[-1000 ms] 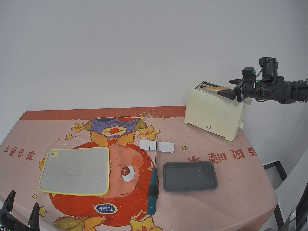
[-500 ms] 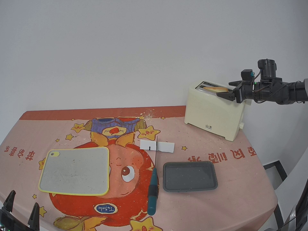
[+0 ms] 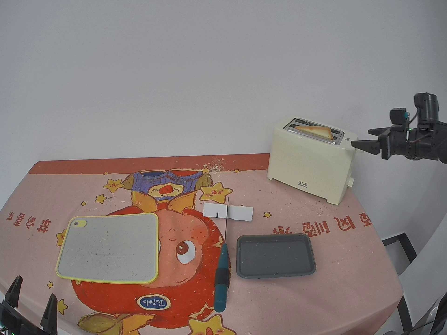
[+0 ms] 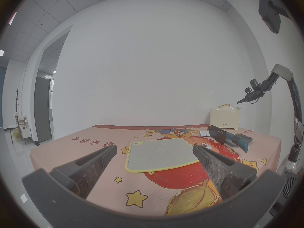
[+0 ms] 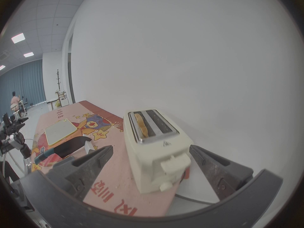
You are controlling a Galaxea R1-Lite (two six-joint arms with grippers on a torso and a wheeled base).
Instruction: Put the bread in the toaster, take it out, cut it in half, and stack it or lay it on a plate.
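Bread (image 3: 316, 130), judged light, soft and crumbly, is seated in toaster (image 3: 307, 164) upper right, best pinched by exposed top crust; right gripper (image 3: 362, 137) is spread nearby.

A pink cloth (image 3: 354, 275) covers the table, with a red band (image 3: 139, 164) along its far edge, against a plain white wall (image 3: 186, 70). Printed on the cloth are a big red cartoon figure (image 3: 186, 238), yellow stars (image 3: 215, 192) and red characters (image 3: 321, 226). A small white card (image 3: 240, 213) with a notch sits near the middle of the cloth, just beyond the figure's face. Crumbs (image 3: 215, 165) are scattered by the red band. The left wrist view takes in a tiled ceiling (image 4: 95, 0), a dark door (image 4: 42, 108) and a coat stand (image 4: 16, 102) off to the side. In the right wrist view a blue curtain (image 5: 19, 83) hangs below ceiling lights (image 5: 18, 37).
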